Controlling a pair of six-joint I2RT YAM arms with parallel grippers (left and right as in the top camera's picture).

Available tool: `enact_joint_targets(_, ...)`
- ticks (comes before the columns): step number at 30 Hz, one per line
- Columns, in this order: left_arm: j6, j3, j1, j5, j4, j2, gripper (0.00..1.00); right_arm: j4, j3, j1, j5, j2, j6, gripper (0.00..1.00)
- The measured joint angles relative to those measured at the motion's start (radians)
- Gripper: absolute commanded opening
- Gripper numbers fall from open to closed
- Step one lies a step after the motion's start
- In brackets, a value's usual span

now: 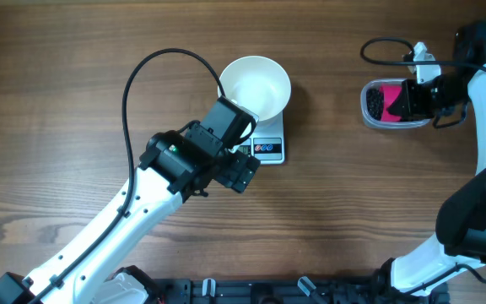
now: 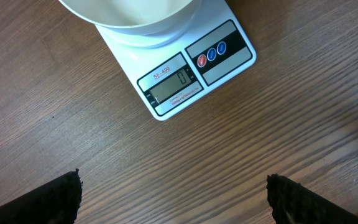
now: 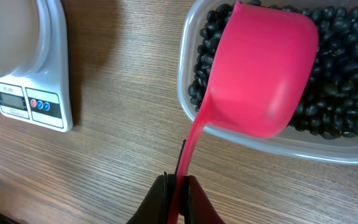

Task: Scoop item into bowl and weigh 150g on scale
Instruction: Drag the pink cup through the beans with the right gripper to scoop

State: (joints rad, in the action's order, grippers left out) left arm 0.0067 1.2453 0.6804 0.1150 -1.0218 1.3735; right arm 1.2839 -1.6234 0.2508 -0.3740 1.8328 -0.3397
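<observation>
The white bowl [image 1: 255,84] sits on the small white scale [image 1: 270,149], whose display [image 2: 173,87] shows a zero. My left gripper [image 1: 245,171] hangs just in front of the scale, open, with bare wood between its fingertips [image 2: 58,196]. At the far right, a clear tub [image 1: 368,105] holds the item, black beans [image 3: 344,93]. My right gripper [image 3: 178,183] is shut on the thin handle of a pink scoop [image 3: 263,74]. The scoop's cup lies tilted over the beans at the tub's left side, its outside toward the camera. What is inside the cup is hidden.
A black cable [image 1: 142,84] loops over the table left of the bowl, and another cable [image 1: 386,46] runs behind the tub. Bare wooden table [image 1: 336,194] lies between the scale and the tub. A black rail [image 1: 251,291] lines the front edge.
</observation>
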Motion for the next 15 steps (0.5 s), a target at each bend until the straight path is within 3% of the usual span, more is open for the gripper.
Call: enact_joint_targets(15, 0.000, 0.000, 0.000, 0.000, 0.000, 0.000, 1.00, 0.008, 0.010, 0.113, -0.164, 0.002, -0.049, 0.04)
